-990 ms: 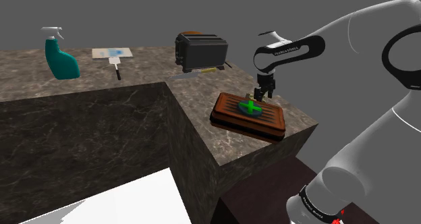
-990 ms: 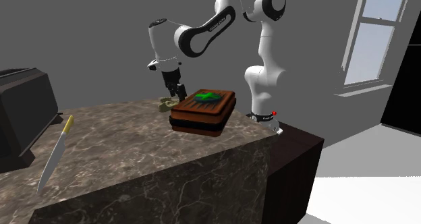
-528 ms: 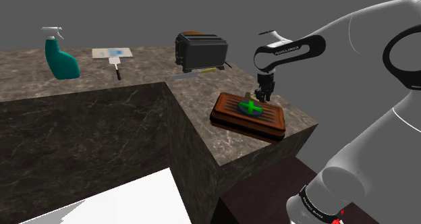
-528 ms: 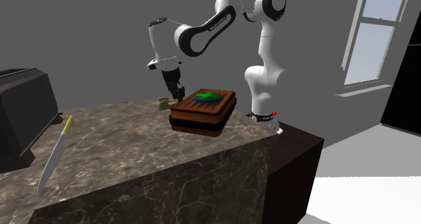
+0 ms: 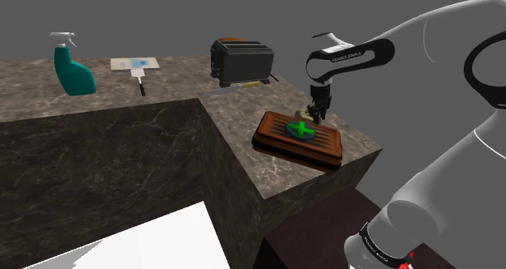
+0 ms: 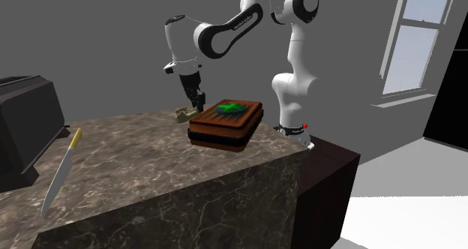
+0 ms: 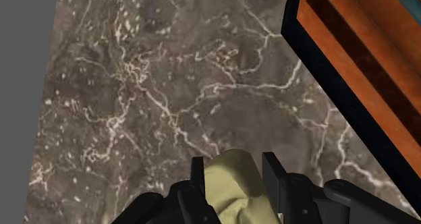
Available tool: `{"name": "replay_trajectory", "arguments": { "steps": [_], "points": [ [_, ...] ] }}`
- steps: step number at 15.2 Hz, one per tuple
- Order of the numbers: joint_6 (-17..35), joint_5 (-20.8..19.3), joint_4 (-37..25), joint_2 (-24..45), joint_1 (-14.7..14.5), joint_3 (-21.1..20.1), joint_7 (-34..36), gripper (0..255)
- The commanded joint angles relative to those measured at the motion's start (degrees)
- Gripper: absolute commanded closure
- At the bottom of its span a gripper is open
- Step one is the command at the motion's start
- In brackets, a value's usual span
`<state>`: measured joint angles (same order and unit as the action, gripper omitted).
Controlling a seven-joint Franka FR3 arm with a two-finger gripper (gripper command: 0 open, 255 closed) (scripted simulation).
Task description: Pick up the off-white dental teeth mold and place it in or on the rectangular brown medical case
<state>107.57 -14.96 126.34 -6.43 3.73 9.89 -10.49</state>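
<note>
We see our gripper [image 7: 235, 165] pointing down at the marbled countertop [image 7: 162, 88], its two black fingers [image 7: 198, 179] drawn in narrow and clasping the pale yellowish dental teeth mold [image 7: 233, 185] between them (each finger looks pressed against a side of it). From the second exterior view, the mold sits low at the counter's surface, close to the far edge. We cannot tell whether it rests on the stone or is raised a hair.

Just beside the mold is the brown medical case [image 6: 225, 127], closed and flat, with a green cross on its lid. It occupies the counter's corner nearest the dark stand [image 6: 330, 161].

Well apart from the case, toward the counter's opposite end, stands a black toaster [image 5: 242, 62]. A yellow-handled knife [image 6: 60, 169] lies on the stone before it. On the counter's other leg, nearer its front edge, we see a teal spray bottle [image 5: 73, 65] standing upright.
</note>
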Motion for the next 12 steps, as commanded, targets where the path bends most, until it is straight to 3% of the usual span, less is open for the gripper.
{"name": "replay_trajectory", "arguments": {
  "steps": [1,12],
  "points": [
    [-1.44,0.06,-0.99,-0.43,-0.02,-0.04,-0.3,255],
    [-9.73,0.35,-7.17,-2.67,-0.23,-0.45,-1.76,255]
  ]
}}
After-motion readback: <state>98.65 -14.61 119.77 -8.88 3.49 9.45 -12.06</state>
